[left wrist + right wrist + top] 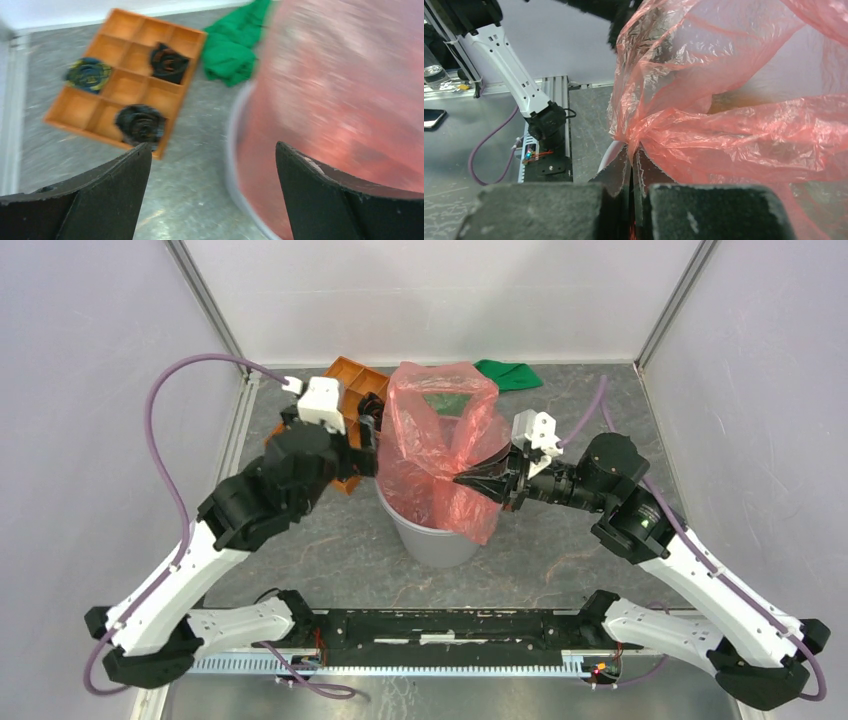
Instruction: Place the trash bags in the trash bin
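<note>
The red-pink trash bag (440,430) billows at table centre, its lower part in the trash bin (432,540). The orange tray (352,375) lies at the bin's ten o'clock and the green cloth (508,373) at one o'clock. The right gripper (472,480), at three o'clock, is clamped on the bag's film. The left gripper (212,150), at nine o'clock, stands wide apart and holds nothing.

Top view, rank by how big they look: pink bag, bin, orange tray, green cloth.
1. Pink bag, clearly the largest.
2. Bin and orange tray: the bag covers much of the bin and the left arm much of the tray, so their order is unsure.
3. Green cloth, the smallest.
</note>
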Controlling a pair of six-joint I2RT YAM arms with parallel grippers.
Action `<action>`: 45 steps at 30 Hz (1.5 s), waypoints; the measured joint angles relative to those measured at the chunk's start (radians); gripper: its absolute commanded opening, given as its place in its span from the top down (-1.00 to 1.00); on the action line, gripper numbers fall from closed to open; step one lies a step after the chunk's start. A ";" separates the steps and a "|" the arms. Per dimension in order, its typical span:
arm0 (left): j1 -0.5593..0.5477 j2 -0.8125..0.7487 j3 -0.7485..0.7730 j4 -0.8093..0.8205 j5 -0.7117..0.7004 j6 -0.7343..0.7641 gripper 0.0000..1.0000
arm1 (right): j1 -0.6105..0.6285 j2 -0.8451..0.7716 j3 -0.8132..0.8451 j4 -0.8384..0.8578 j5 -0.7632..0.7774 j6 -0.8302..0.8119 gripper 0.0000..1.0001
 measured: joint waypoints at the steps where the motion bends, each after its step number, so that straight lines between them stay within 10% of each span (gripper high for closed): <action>1: 0.068 0.008 0.000 -0.003 0.027 0.013 -0.89 | 0.000 0.001 -0.006 0.000 -0.002 0.013 0.99; 6: 0.396 0.053 0.000 0.019 0.214 0.043 -0.87 | 0.000 0.006 -0.026 0.013 -0.003 0.077 0.99; 14: 0.592 0.194 0.035 0.157 0.472 0.020 -0.88 | 0.000 0.003 -0.039 0.031 -0.027 0.152 0.99; 25: 0.589 0.474 0.128 0.550 1.085 -0.228 -0.62 | 0.000 0.016 -0.039 0.089 -0.140 0.267 0.94; 35: 0.353 0.182 -0.176 0.628 1.048 -0.211 0.05 | 0.000 0.017 -0.050 0.151 -0.066 0.378 0.98; 45: 0.240 0.213 -0.207 0.465 0.776 -0.156 -0.12 | -0.002 0.065 -0.117 0.162 0.135 0.478 0.99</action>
